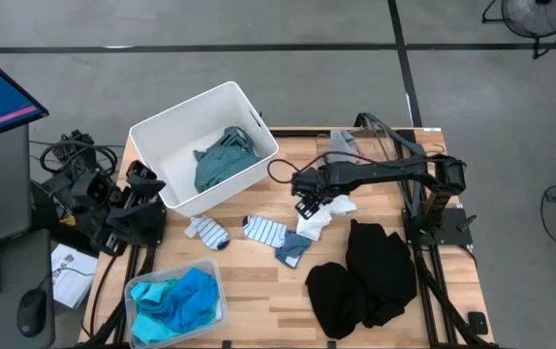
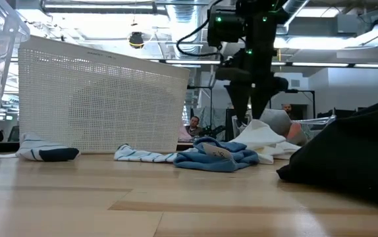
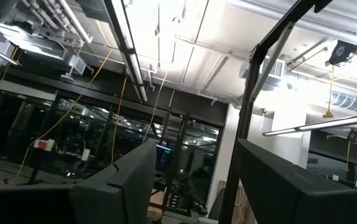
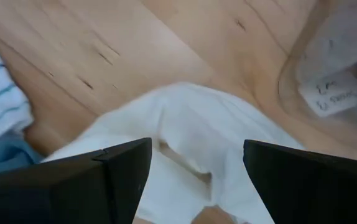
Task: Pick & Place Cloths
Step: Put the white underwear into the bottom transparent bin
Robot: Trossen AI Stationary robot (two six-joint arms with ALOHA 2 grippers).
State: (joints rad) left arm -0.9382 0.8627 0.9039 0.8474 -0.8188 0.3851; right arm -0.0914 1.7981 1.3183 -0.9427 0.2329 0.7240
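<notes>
I judge the job barely begun: one teal-grey shirt (image 1: pixel 222 160) lies in the white bin (image 1: pixel 167 131), while beside the bin on the tabletop (image 1: pixel 259 276) I count one small sock (image 1: pixel 206 231), one striped sock (image 1: pixel 263 230), one blue cloth (image 1: pixel 293 249), one white cloth (image 1: pixel 319 218) and two black garments (image 1: pixel 360 276). Turquoise cloths (image 1: pixel 173 296) sit in a clear tub (image 1: pixel 216 274) near the bin. My right gripper (image 1: pixel 309 206) hangs wide open, empty, over the white cloth; my left gripper (image 1: pixel 142 177), parked just left of the bin, stands open, holding nothing.

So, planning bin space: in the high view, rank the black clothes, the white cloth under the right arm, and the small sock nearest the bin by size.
1. black clothes
2. white cloth
3. small sock

The last two look close; the arm hides part of the white cloth.
</notes>
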